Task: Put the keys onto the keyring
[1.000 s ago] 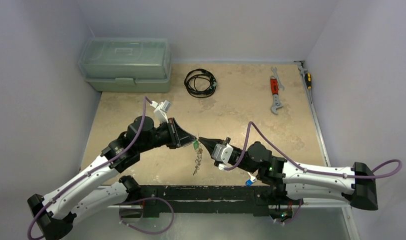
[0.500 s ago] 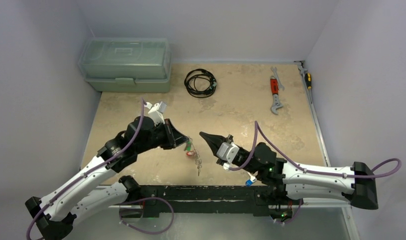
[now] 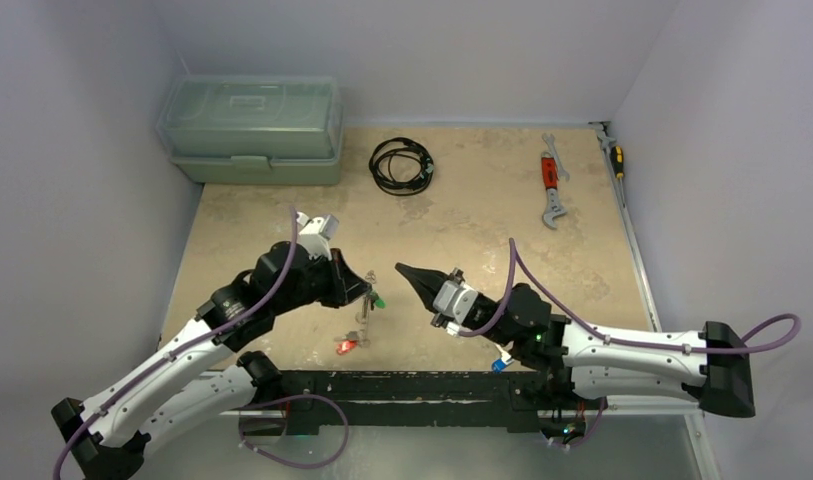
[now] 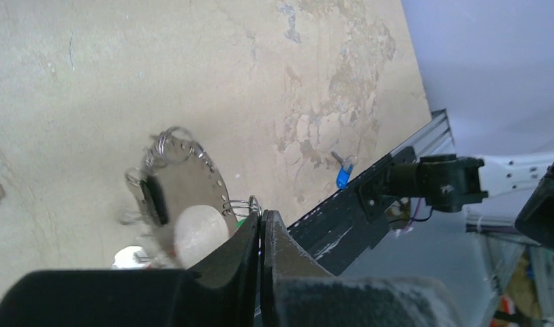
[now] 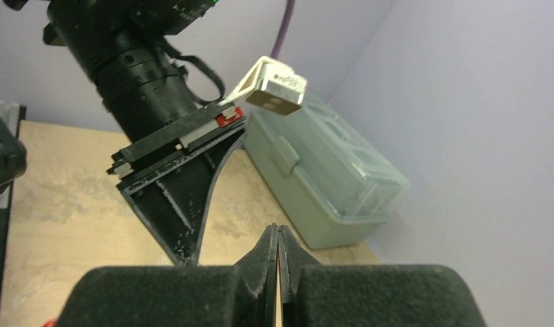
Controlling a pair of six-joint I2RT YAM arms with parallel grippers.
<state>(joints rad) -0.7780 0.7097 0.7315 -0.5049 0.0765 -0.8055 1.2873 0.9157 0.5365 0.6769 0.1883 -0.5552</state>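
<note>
My left gripper (image 3: 368, 292) is shut on the keyring (image 4: 241, 203), a thin silvery wire loop, and holds it above the table near the front middle. Several keys hang from it: a green-headed one (image 3: 379, 300), silver ones (image 3: 362, 316) and a red-headed one (image 3: 345, 346). They are blurred in the left wrist view (image 4: 170, 178). A blue-headed key (image 3: 499, 364) lies alone on the table by the front rail; it also shows in the left wrist view (image 4: 342, 178). My right gripper (image 3: 401, 270) is shut and empty, a short way right of the left one.
A green toolbox (image 3: 252, 128) stands at the back left. A black cable coil (image 3: 402, 165) lies at the back middle. A red-handled wrench (image 3: 550, 185) and a screwdriver (image 3: 615, 155) lie at the back right. The black rail (image 3: 402, 385) runs along the front edge.
The two grippers were tip to tip; now they are apart. My left gripper has drawn back left with the keyring, and the hanging keys have swung down to the left.
</note>
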